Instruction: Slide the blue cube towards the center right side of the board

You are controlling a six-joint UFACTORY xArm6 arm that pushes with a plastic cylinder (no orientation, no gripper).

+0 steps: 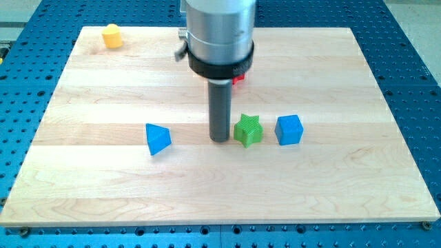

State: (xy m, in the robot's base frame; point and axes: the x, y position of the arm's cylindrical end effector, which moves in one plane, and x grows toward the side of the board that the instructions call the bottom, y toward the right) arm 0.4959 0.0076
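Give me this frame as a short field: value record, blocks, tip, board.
board: wooden board on a blue perforated table
target: blue cube, right of centre
tip: my tip near board centre, just left of the green star
green star: green star, between my tip and the blue cube, apart from the cube
blue wedge: blue triangular block, left of my tip
yellow block: yellow block, the view's top left corner
red block: red block, mostly hidden behind the arm, shape unclear
contact: tip to star gap too small to judge

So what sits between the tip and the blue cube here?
In the camera view, the green star lies between my tip and the blue cube, close against the tip's right, with a small gap before the cube.
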